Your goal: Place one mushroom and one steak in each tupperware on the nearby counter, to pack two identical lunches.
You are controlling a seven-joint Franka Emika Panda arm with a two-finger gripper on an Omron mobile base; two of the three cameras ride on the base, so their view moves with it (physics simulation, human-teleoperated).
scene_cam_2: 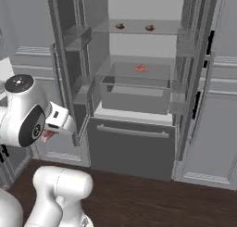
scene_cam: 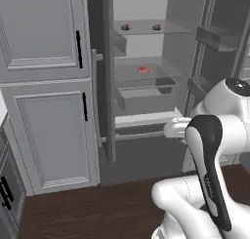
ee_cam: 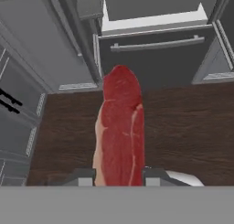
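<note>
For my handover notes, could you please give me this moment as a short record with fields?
held item: steak, clamped edge-on between the closed jaws of the gripper, hanging over the dark wooden floor
fridge: doors open, lower drawer shut
upper shelf: two mushrooms, side by side and apart
middle shelf: second steak, lying flat
done so far: one steak is out of the fridge; both mushrooms and the other steak are not yet taken

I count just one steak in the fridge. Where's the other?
The gripper holds the second steak edge-on above the wooden floor, before the open fridge.
</note>
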